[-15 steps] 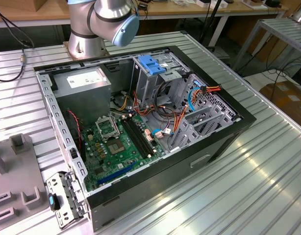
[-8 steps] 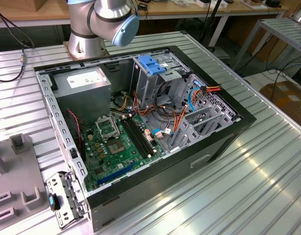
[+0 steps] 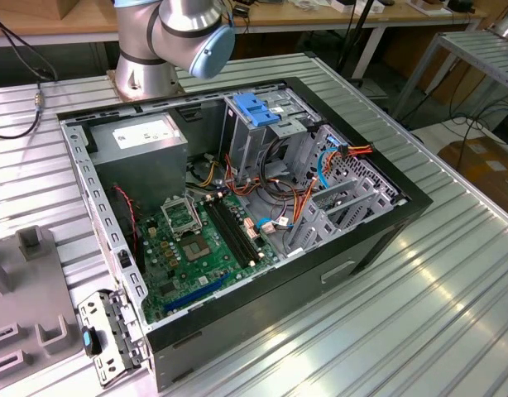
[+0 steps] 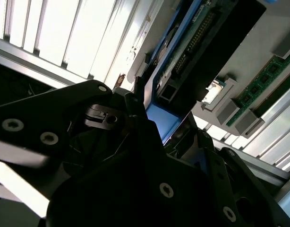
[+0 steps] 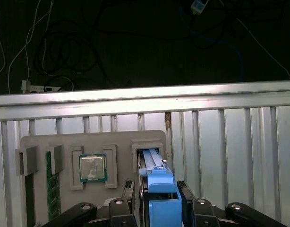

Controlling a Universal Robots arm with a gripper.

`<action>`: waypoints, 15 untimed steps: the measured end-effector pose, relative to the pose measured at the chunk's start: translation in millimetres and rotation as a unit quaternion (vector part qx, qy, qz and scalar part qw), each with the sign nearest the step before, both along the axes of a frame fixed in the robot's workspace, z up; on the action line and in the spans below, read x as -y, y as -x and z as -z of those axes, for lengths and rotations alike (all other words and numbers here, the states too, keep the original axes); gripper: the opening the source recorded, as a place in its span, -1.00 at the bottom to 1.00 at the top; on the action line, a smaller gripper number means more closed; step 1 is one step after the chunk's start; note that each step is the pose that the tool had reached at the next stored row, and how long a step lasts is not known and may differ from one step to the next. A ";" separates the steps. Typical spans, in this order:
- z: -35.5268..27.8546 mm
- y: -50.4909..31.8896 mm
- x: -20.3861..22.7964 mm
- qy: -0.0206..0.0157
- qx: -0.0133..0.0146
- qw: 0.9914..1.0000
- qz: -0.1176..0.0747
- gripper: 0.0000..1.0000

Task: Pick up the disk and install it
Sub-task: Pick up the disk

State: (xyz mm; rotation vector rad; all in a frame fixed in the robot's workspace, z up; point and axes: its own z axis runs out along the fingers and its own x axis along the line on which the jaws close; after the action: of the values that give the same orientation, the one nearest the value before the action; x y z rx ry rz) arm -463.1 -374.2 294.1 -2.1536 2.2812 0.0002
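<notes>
Risking a jam in the first wrist view: dragging the disk (image 5: 153, 160) askew against the slot walls of the matte grey tray (image 5: 41, 142), or losing it by pinching slick plastic. Clamping narrowly with the gripper (image 5: 158, 191), seemingly, onto the disk, edge-up in that slot. Noting, leftmost onward: thin green memory stick (image 5: 49, 182), square metal-lidded processor (image 5: 93, 168), smooth blue rails, ribbed aluminium table (image 5: 230, 142).

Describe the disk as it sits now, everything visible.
The disk stands on edge in a slot of the grey fixture tray, with blue plastic rails along its sides. In the second wrist view one face shows a green circuit board with a pin row. The gripper straddles it; whether it is clamped is unclear.
</notes>
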 end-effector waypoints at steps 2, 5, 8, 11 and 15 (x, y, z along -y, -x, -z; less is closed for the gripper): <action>0.0 0.0 0.0 0.000 0.000 1.000 0.000 -0.07; 0.1 0.0 0.0 0.000 0.000 1.000 0.000 -0.21; 0.1 0.0 0.0 0.000 0.000 1.000 0.000 -0.21; 0.1 0.0 0.0 0.000 0.000 1.000 0.000 -0.25; 0.2 0.0 0.0 0.000 0.000 1.000 0.000 -0.25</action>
State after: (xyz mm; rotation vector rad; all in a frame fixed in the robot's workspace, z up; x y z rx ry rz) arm -463.1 -374.2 293.9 -2.1536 2.2812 0.0002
